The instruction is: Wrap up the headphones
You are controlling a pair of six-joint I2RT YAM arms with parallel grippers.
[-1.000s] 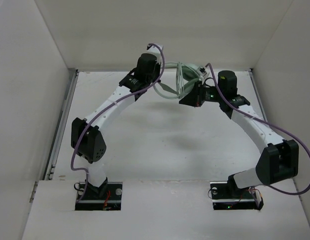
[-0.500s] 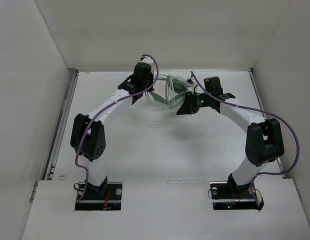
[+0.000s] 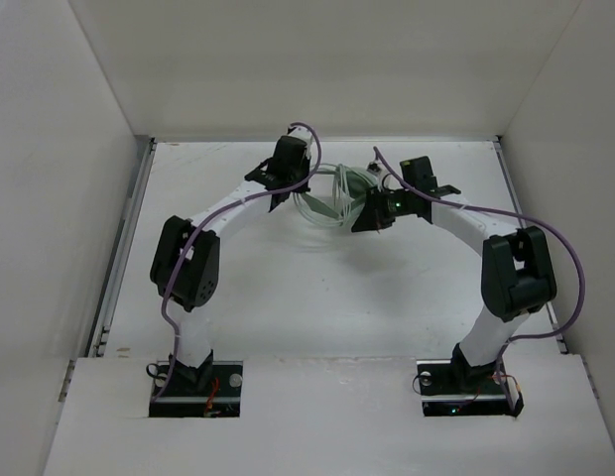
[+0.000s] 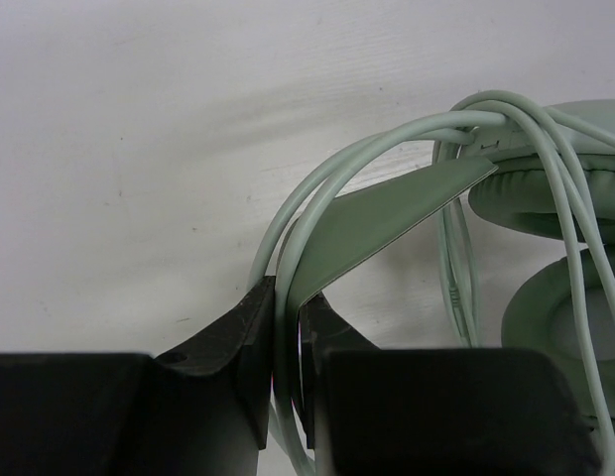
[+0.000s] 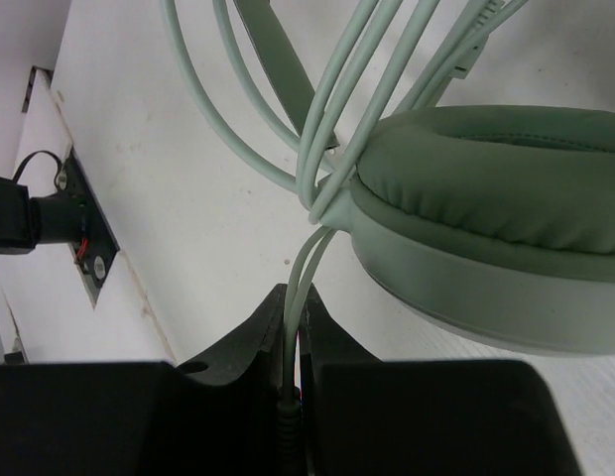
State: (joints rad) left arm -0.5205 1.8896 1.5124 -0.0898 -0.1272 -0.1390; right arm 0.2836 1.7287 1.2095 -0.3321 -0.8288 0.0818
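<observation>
Left hand (image 4: 285, 357) is clamped on the cable (image 4: 476, 102) beside the headband (image 4: 387, 213) and right hand (image 5: 293, 342) on it under an ear cup (image 5: 486, 169), both lower and closer than a second ago, so the headphones (image 3: 337, 193) sit bundled low at the far desk (image 3: 288, 288), wrapping seemingly near done.

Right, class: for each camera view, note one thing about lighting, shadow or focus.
Top external: even, flat light, with only faint soft shadows on the table. Left wrist: the left gripper is near-black and featureless; a soft shadow lies beside the headphones. Right wrist: the ear cup is crisp, the right gripper dark.
</observation>
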